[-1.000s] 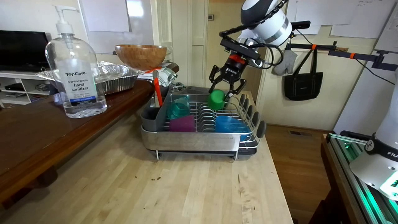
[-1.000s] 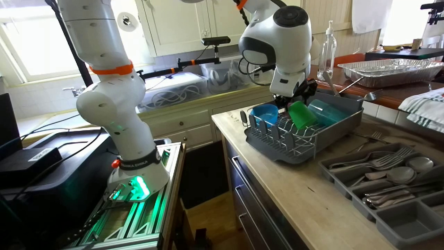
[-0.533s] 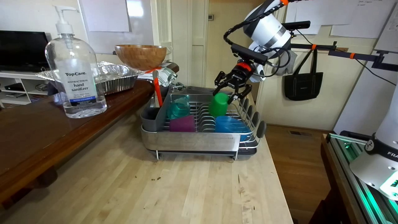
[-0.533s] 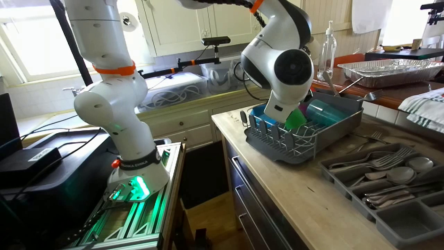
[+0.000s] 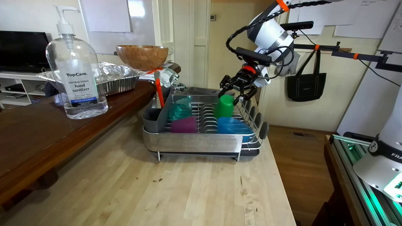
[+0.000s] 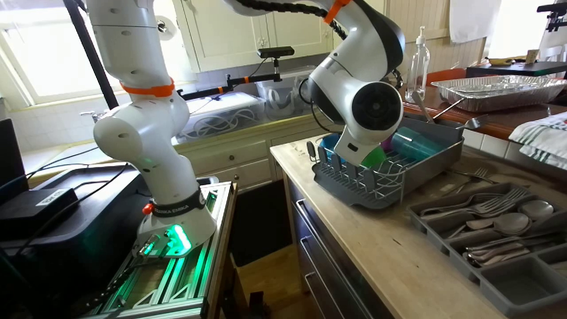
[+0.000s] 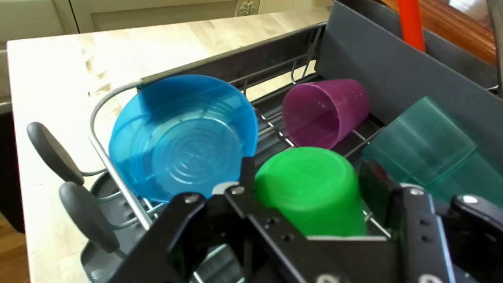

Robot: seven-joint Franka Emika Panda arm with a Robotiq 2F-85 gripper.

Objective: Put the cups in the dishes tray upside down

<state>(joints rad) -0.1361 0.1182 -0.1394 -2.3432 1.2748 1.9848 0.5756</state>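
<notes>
My gripper [image 5: 229,98] clasps the green cup [image 7: 308,192] by its sides, base up, presumably so I can set it down inverted. Below the jaws: rack [image 5: 191,142]; rim contact unclear. Beyond them, teal cup [image 7: 426,143] and purple cup [image 7: 332,108] lie sideways, likely needing turning.

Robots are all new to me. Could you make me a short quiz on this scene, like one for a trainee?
1. True or false: the purple cup lies on its side in the rack.
2. Which way does the base of the green cup mainly face: a) up, b) down, c) sideways?
3. What is gripping the green cup?

Key: 1. True. 2. a. 3. The end effector.
</notes>
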